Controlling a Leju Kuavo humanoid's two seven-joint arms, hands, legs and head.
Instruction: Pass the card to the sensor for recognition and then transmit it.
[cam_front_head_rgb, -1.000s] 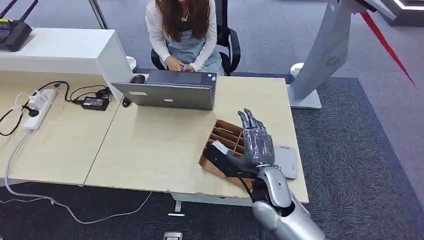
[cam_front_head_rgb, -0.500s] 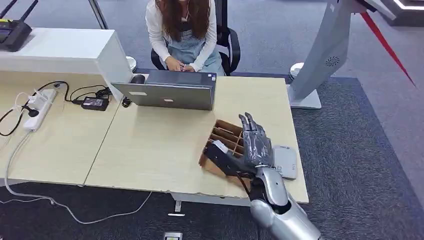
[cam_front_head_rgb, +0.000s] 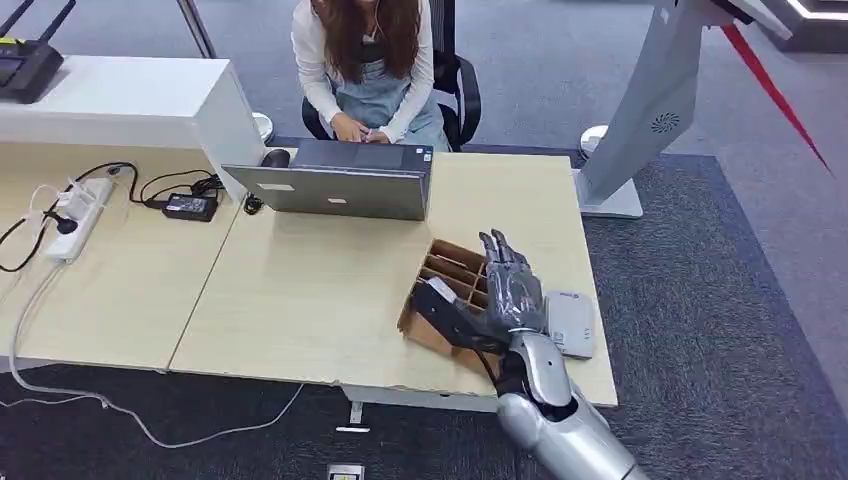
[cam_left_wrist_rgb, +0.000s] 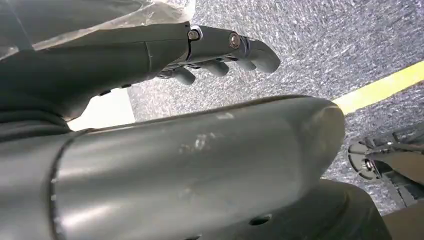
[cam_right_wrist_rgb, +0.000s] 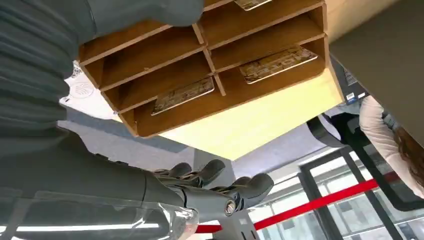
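Our right hand (cam_front_head_rgb: 505, 290) hovers spread over the wooden box (cam_front_head_rgb: 445, 275); its cards (cam_right_wrist_rgb: 277, 62) look thin, stiff and slick, so we'd pinch an exposed edge.

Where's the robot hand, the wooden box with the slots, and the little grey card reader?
right robot hand (cam_front_head_rgb: 512, 292), head view, on the back of the hand
wooden box (cam_front_head_rgb: 447, 262), head view, on its dividers
grey card reader (cam_front_head_rgb: 571, 322), head view, on its flat top
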